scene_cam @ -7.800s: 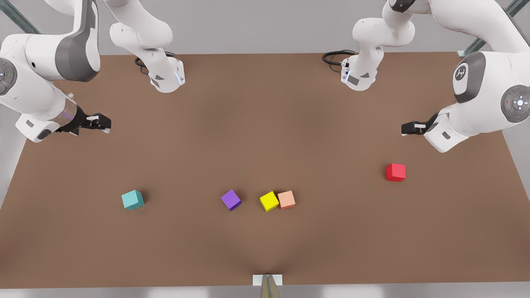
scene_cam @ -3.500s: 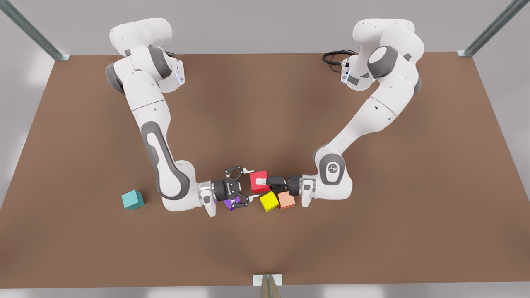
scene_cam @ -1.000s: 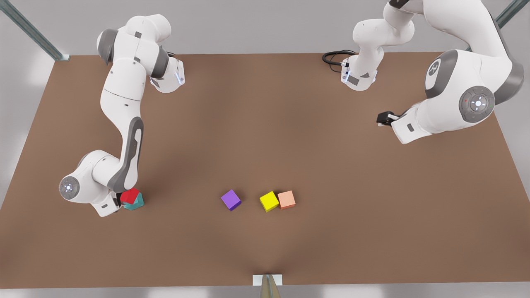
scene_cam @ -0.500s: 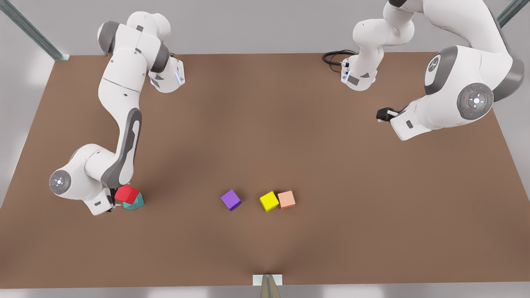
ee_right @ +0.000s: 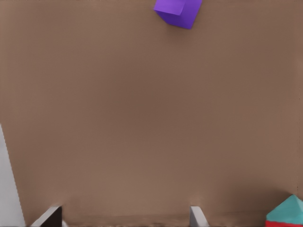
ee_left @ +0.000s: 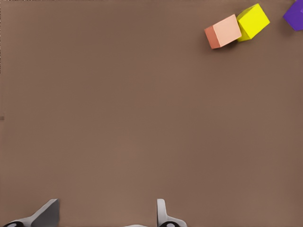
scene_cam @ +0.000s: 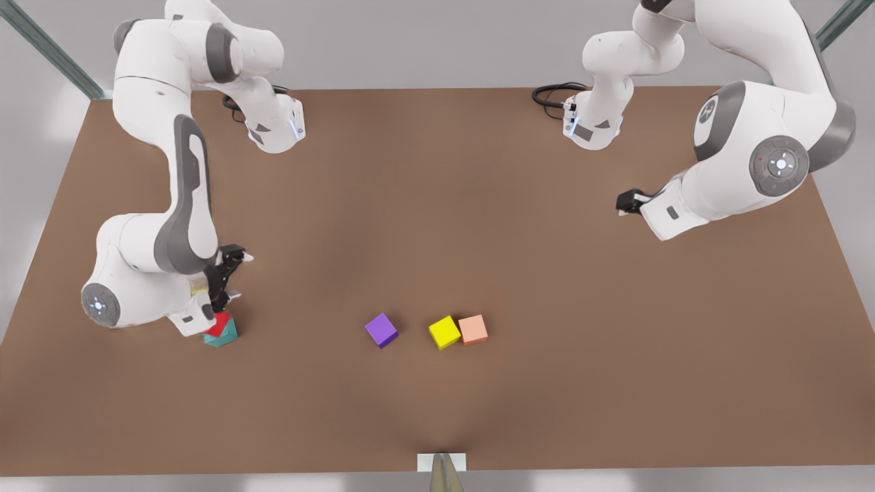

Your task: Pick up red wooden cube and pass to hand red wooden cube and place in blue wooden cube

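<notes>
**Red cube sits on the teal cube; both grippers empty**

On the front view's left, the right gripper point(scene_cam: 236, 277) hangs above the brown table point(scene_cam: 437, 171). Its fingers point(ee_right: 199, 216) are spread apart with nothing between them. The stack lies at about 6 o'clock from this gripper and close to it, partly behind the arm's white wrist.

The red wooden cube point(scene_cam: 219, 323) rests on top of the blue wooden cube point(scene_cam: 227, 335), and the two touch. The pair stands near the table's 8 o'clock area in the front view. The red cube has equal edges, so no long axis can be named. It sits flat and upright, and how it is turned on the teal cube is hard to tell, since the wrist covers part of it. The teal cube is turned so its edges run oblique to the table's edges.

At 3 o'clock from the stack and well apart from it lies a purple cube point(scene_cam: 381, 330), also set at an angle. Near it, again at 3 o'clock, a yellow cube point(scene_cam: 444, 333) touches a salmon-orange cube point(scene_cam: 473, 329).

Far towards 2 o'clock, on the front view's right, the left gripper point(scene_cam: 623, 203) waits above bare table. Its fingers point(ee_left: 162, 213) stand parted and empty in its wrist view
</notes>
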You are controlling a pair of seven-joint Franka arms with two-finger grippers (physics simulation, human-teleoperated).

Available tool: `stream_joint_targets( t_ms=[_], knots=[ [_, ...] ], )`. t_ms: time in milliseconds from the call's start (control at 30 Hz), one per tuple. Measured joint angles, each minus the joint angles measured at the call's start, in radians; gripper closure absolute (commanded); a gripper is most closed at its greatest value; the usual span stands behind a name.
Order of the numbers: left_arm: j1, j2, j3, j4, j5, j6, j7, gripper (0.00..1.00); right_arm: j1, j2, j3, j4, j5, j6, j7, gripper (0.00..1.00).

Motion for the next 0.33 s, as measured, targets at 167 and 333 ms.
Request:
stream_joint_targets(
  t_ms=[167, 333],
  knots=[
    [0.0, 0.001, 0.0, -0.003, 0.0, 0.024, -0.013, 0.0, -0.125, -0.239, 0.127, -0.08, -0.218, 0.006, 0.287, 0.0],
    [0.002, 0.007, 0.0, -0.003, -0.001, 0.027, -0.022, 0.0, -0.127, -0.276, 0.139, -0.122, -0.267, 0.034, 0.503, 0.0]
  ],
)
